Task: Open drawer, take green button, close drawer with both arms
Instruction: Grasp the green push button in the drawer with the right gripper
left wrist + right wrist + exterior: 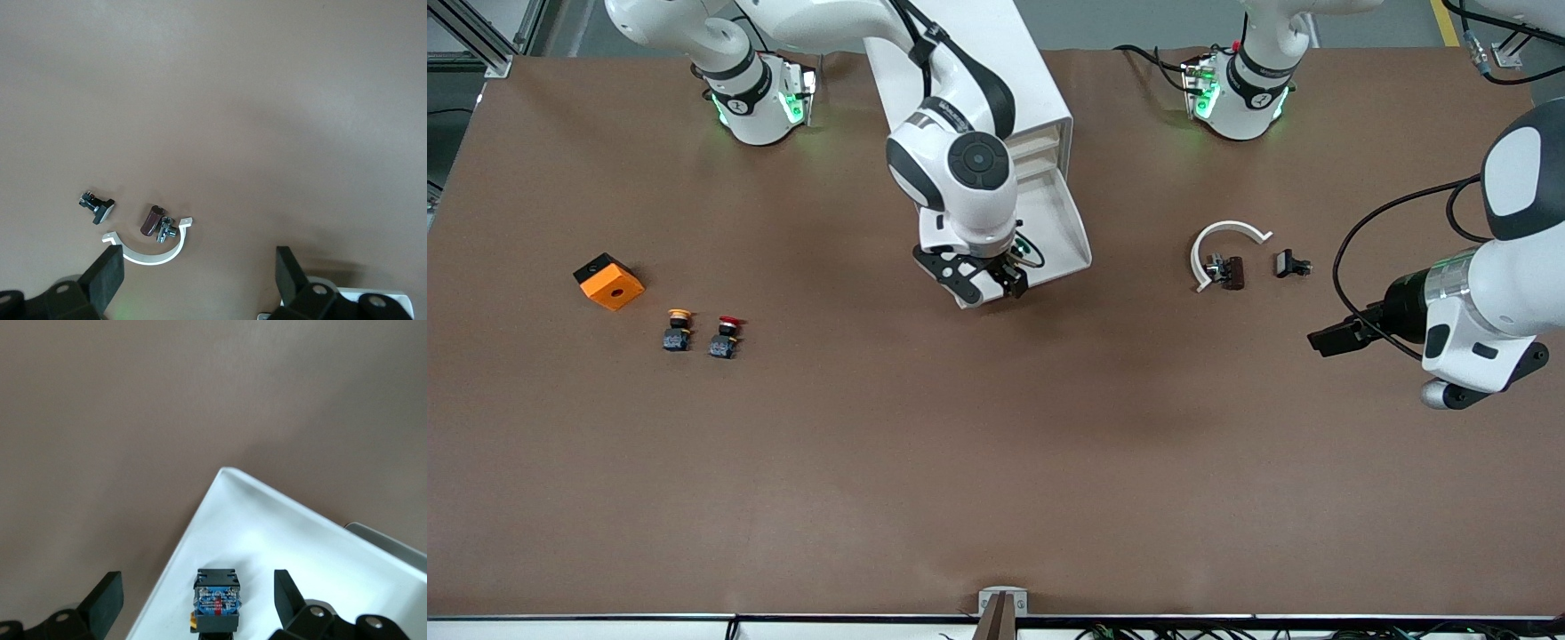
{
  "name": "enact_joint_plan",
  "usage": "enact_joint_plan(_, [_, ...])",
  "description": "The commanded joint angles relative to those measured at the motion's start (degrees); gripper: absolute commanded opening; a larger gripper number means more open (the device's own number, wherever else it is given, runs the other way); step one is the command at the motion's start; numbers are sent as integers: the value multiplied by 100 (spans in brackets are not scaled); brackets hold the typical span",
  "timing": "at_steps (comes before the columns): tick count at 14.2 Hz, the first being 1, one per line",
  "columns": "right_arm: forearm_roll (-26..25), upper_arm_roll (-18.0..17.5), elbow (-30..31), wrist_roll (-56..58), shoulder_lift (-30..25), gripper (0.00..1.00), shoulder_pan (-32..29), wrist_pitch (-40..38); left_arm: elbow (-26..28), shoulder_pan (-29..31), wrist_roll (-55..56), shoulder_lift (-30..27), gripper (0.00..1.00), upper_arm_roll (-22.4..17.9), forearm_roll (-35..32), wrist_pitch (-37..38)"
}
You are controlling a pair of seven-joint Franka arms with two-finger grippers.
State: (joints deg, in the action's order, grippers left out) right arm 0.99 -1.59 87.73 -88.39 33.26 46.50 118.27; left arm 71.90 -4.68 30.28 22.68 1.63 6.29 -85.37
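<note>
The white cabinet (1009, 80) stands between the arm bases, with one drawer (1063, 222) pulled out toward the front camera. In that drawer (280, 533) lies the button (215, 603), showing its dark blue-black body; a hint of green shows by it in the front view (1025, 250). My right gripper (989, 280) hangs just above the drawer's front corner, open, and its fingers (107, 597) are still above the button without touching it. My left gripper (1325, 340) waits open above the table at the left arm's end, its fingers (107, 273) wide apart and holding nothing.
A white curved bracket (1223, 249) with a maroon part lies beside a small dark part (1291, 264) near the left gripper. Toward the right arm's end sit an orange box (608, 281), a yellow-capped button (678, 329) and a red-capped button (726, 336).
</note>
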Motion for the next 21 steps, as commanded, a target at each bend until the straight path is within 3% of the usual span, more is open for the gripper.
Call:
enact_joint_plan(1, [-20, 62, -107, 85, 145, 100, 60, -15, 167, -33, -127, -71, 100, 39, -119, -41])
enact_joint_plan(12, [-3, 62, -115, 121, 427, 100, 333, 99, 598, -112, -136, -53, 100, 162, -119, -568])
enact_joint_plan(13, [-3, 62, -115, 155, 427, 91, 350, 91, 606, -112, -136, -53, 100, 162, -119, -568])
enact_joint_plan(14, [15, 62, -124, 225, 427, 66, 342, 91, 632, -112, -136, -62, 100, 171, -119, -568])
enact_joint_plan(15, [24, 62, -124, 278, 427, 50, 342, 91, 633, -112, -136, -62, 100, 171, -119, -568])
enact_joint_plan(17, [24, 62, -124, 296, 427, 30, 342, 91, 633, -112, -136, -62, 100, 171, -119, -577])
enact_joint_plan(18, [24, 62, -124, 296, 418, 21, 342, 91, 633, -112, -136, -62, 100, 171, -119, -569])
enact_joint_plan(21, [24, 62, -150, 305, 409, 12, 342, 82, 633, -121, -136, -62, 100, 171, -119, -577])
